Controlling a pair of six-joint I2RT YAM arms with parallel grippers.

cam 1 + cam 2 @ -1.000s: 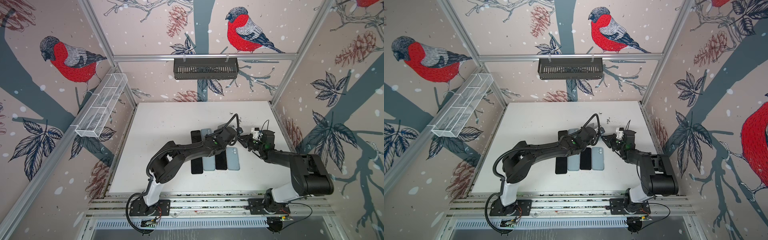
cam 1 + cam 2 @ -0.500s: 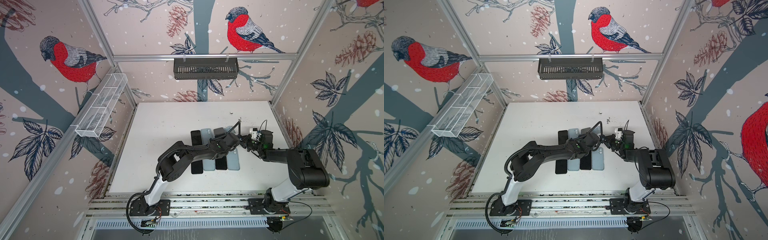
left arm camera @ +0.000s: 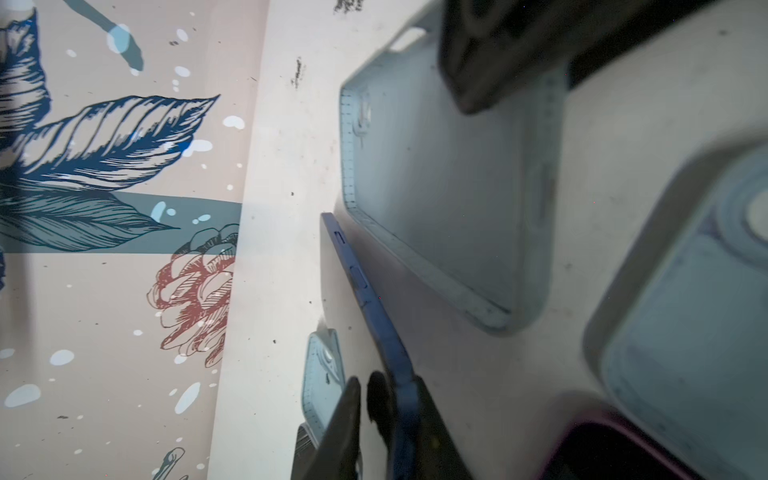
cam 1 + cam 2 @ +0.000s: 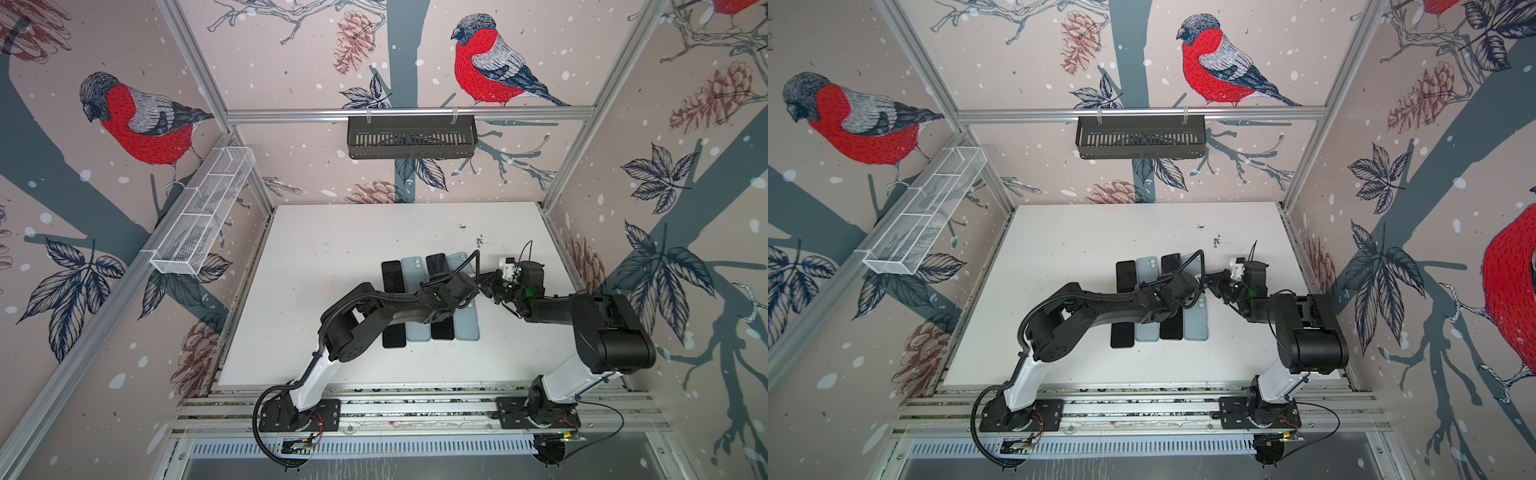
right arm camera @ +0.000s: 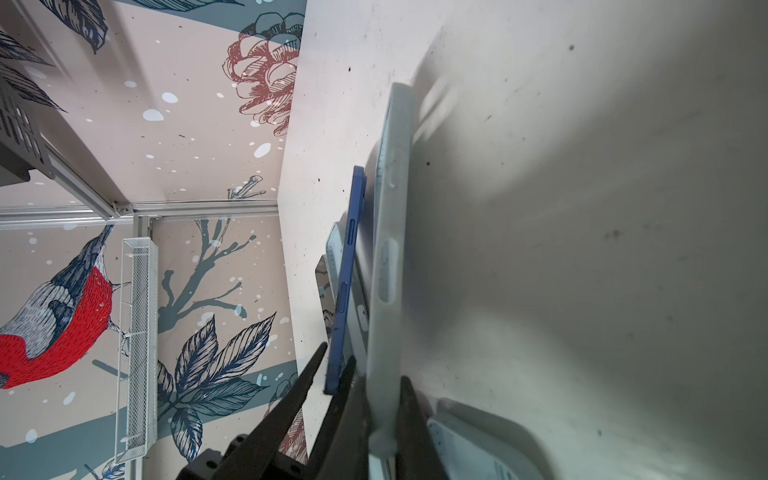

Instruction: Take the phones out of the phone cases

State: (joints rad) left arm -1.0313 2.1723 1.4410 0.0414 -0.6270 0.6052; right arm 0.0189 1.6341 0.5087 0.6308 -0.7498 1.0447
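I am seeing the blue phone (image 5: 345, 291) already out of the pale case (image 5: 388, 266), both lifted over the desk (image 4: 332, 249) at about three o'clock. Right fingers (image 5: 409, 419) are pinching the case. Left fingers (image 3: 345, 419) are loosening around the phone, which remains to set down.

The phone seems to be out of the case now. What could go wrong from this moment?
1. The blue phone is on edge with a gap beside one finger of the left tool; it may slip and fall.
2. The right tool pinches only one end of the case, which could swing or drop onto the row of phones nearby.
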